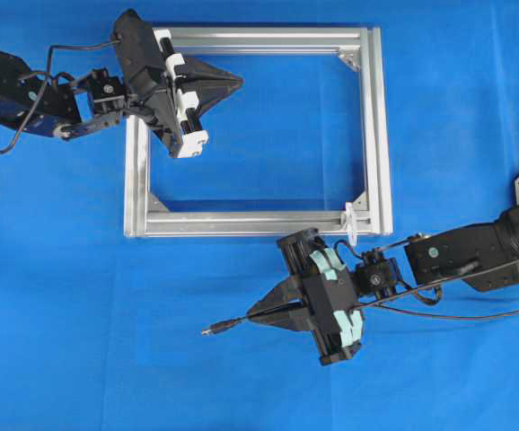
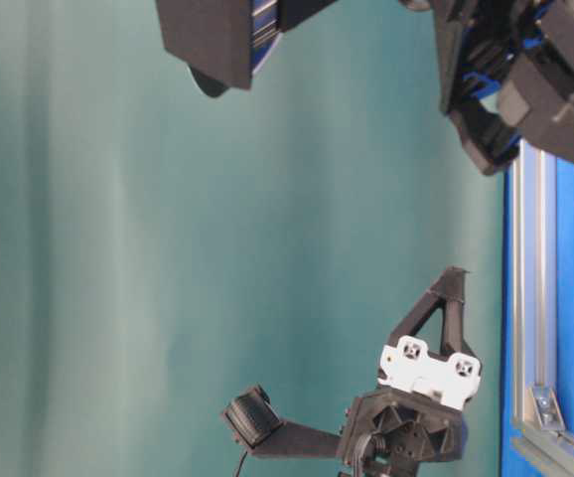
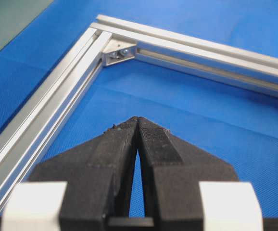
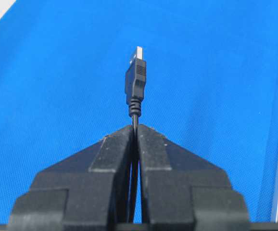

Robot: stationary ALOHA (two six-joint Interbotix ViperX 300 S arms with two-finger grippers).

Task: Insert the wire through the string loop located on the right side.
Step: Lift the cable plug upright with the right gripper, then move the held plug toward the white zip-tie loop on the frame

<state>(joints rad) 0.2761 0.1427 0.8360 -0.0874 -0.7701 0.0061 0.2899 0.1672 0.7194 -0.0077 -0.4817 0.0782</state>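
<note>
The right gripper is clamped tight on the wire, plug poking out past the fingertips, over the blue table just off the frame's near bar. The string loop, small and hard to make out, sits near that bar's right corner. The left gripper is closed, empty, inside the frame's far left corner.

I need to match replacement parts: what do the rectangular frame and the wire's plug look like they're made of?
Frame: likely aluminium extrusion, brushed silver, with lengthwise slots and bolted corner brackets. Wire: plug body looks like matte black moulded plastic with ribbed strain relief; its tip is shiny metal.
</note>
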